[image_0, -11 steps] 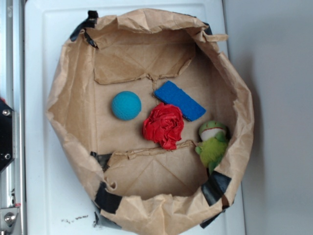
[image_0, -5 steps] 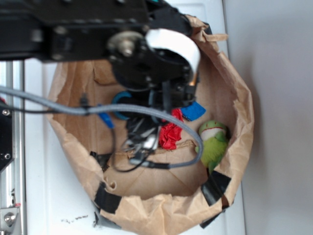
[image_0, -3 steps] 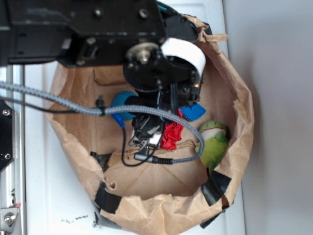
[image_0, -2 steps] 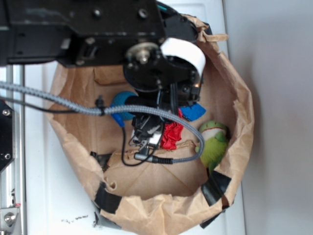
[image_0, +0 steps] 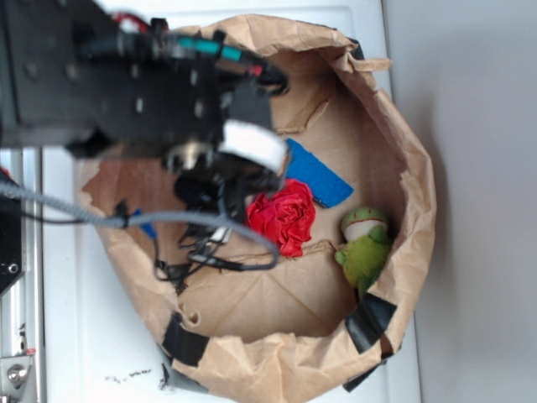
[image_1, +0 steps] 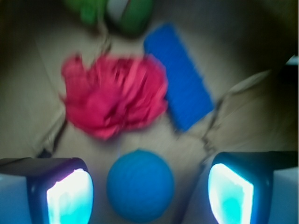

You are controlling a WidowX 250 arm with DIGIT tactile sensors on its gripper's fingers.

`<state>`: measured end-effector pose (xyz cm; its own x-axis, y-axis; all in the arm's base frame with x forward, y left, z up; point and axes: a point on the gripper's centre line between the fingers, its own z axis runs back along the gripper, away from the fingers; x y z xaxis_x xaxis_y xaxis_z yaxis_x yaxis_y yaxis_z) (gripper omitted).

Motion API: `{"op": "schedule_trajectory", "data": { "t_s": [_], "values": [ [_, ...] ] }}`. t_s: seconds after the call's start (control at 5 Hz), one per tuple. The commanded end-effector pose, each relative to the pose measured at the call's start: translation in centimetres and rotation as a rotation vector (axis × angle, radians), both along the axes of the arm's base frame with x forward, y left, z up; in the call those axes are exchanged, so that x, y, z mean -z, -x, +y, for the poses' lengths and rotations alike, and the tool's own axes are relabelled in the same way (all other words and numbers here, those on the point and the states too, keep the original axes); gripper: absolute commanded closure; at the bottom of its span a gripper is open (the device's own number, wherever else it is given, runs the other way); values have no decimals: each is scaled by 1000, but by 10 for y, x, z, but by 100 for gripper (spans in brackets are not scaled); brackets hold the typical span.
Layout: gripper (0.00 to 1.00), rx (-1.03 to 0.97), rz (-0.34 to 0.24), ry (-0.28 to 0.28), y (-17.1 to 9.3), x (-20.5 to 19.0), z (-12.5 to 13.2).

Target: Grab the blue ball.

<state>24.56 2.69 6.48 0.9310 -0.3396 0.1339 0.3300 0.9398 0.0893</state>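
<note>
A teal-blue ball [image_1: 140,185] sits on the brown paper floor between the spread fingers of the gripper [image_1: 149,191], neither glowing pad [image_1: 70,196] touching it. Just beyond the ball lies a red ruffled wad [image_1: 114,95], a flat blue block [image_1: 180,81] beside that.

Black arm [image_0: 126,84] over paper bag [image_0: 411,193], red wad [image_0: 283,215], blue block [image_0: 319,175], green toy [image_0: 366,248]

bag [image_0: 411,210]: being rested on the table [image_0: 84,336]
ball [image_1: 140,185]: being flanked by the fingers [image_1: 70,196], apart from both
wad [image_1: 114,95]: being seen just beyond the ball
block [image_1: 180,81]: being seen right of the wad
toy [image_0: 365,248]: being kept against the bag wall
</note>
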Motion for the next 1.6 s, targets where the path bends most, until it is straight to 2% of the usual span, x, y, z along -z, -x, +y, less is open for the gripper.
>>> {"op": "schedule_trajectory", "data": {
  "t_s": [0.0, 0.2, 0.4, 0.6, 0.8, 1.0, 1.2, 1.4],
  "values": [
    [0, -12, -87, -12, 7, 28, 0],
    [3, -24, -119, 12, -5, 50, -2],
    [100, -43, -142, 8, -8, 53, -5],
    [100, -52, -154, 12, -19, 52, -9],
    [100, -54, -140, 46, -26, 33, -7],
    [100, -40, -140, 110, -23, -2, -1],
    [100, -21, -107, 141, -21, -33, 7],
    [100, -43, -162, 158, -19, -67, 9]
  ]
}}
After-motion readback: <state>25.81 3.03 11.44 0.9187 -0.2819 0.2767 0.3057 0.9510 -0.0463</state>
